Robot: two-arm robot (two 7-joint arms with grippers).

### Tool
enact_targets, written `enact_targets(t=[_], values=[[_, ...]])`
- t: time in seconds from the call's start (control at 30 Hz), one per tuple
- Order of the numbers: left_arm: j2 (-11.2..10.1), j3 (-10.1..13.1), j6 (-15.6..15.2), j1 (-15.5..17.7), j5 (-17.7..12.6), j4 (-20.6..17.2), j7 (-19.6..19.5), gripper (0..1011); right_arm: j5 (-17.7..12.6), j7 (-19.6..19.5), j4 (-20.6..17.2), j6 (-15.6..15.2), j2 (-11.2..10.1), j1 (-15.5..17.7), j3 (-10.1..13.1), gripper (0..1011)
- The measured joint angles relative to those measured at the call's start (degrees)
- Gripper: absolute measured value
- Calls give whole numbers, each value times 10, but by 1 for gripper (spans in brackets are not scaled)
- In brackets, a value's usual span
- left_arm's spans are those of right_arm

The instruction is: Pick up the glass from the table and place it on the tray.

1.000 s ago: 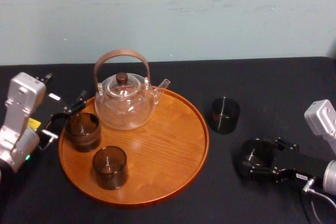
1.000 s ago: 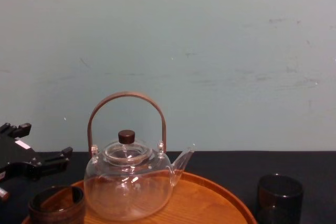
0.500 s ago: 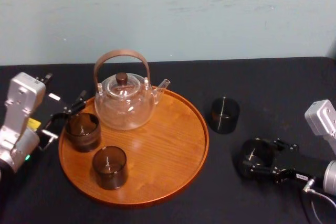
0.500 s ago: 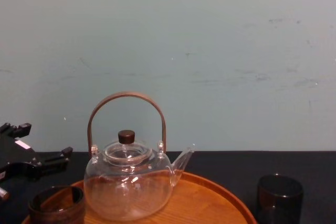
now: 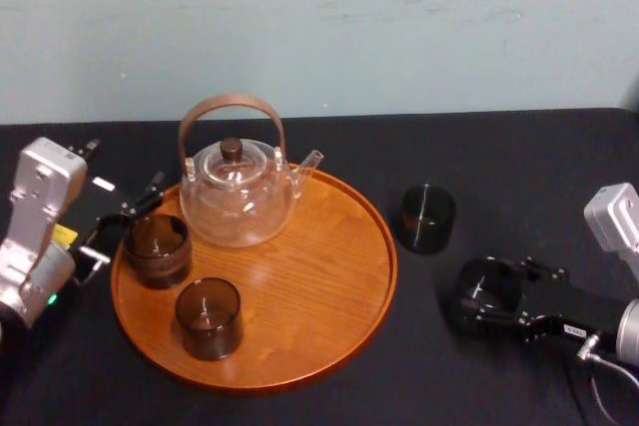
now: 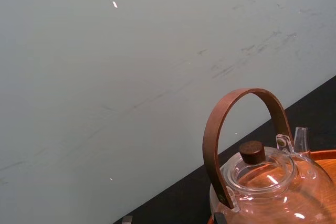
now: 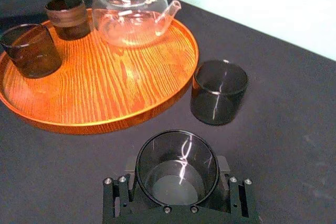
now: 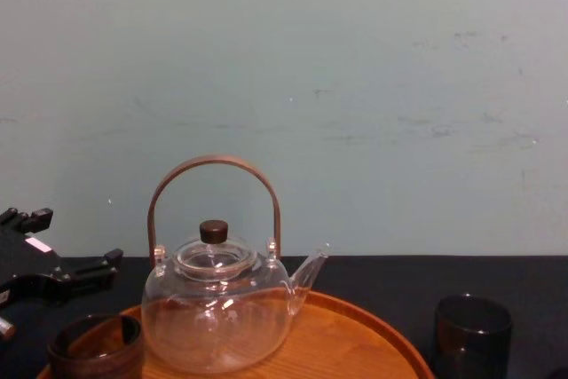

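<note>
Grasp stage: your right gripper [image 7: 177,184] has its fingers closed on the glass [image 7: 177,156], standing on the tabletop [image 5: 519,157] right of the tray [image 5: 319,276]; next, lift it over the rim, clear of the neighbouring cup [image 5: 427,218]; left gripper [image 5: 124,223] idles open-fingered at the tray's left edge.
</note>
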State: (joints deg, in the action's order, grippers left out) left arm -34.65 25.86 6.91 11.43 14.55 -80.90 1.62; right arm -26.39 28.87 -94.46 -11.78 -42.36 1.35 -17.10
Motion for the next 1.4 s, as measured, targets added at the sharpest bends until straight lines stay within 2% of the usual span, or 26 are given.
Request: enact_targets(t=[0.23,0.53,1.07,1.4], values=[[0,0,0,0,0,0,0,1001,-1,9,-7,6,-2,-15,-2,903],[0,0,0,0,0,0,0,1001,1,31,-7,18,4,-56,-24,903],[0,0,0,0,0,0,0,1001,22,64,32,31,47,-143,-93,903],[0,0,0,0,0,0,0,1001,28,73,55,38,74,-176,-127,903]])
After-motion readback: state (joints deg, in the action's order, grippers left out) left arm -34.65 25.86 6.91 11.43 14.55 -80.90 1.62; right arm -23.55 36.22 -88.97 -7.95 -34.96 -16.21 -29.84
